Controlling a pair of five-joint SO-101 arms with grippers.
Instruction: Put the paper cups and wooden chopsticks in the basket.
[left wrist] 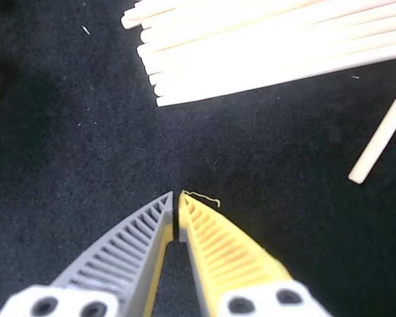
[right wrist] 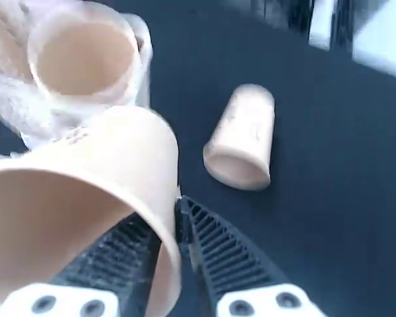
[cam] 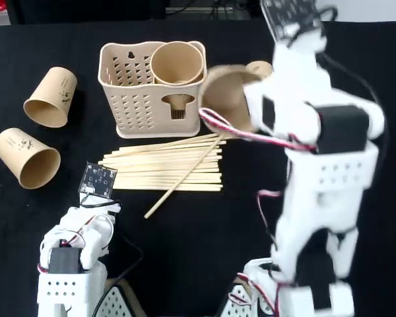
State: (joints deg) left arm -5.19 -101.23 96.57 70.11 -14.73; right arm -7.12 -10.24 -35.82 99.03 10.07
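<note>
The right gripper [right wrist: 175, 214] has its fingers clamped on the wall of a paper cup [right wrist: 79, 198], one finger inside the mouth and one outside. It holds the cup tilted just right of the basket [cam: 135, 99]. The hold is thin (little more than the rim's edge between the fingers), so the cup could crumple or twist loose on the way over. It could also catch the basket's right rim or knock the upright cup [cam: 177, 63] that already fills that end.

The left gripper [left wrist: 177, 197], fingers together on nothing, hangs over the table [cam: 185, 251] just near of the wooden chopsticks [cam: 165, 165]. They lie bundled near of the basket, with one stick askew.

A far-left cup [cam: 51, 97] and a near-left cup [cam: 28, 158] lie on their sides. A fifth cup [cam: 259, 68] lies far right, partly hidden behind the right arm [cam: 323, 152], which also covers its own fingers in the high view. How much room the basket's left end has is hard to tell.
</note>
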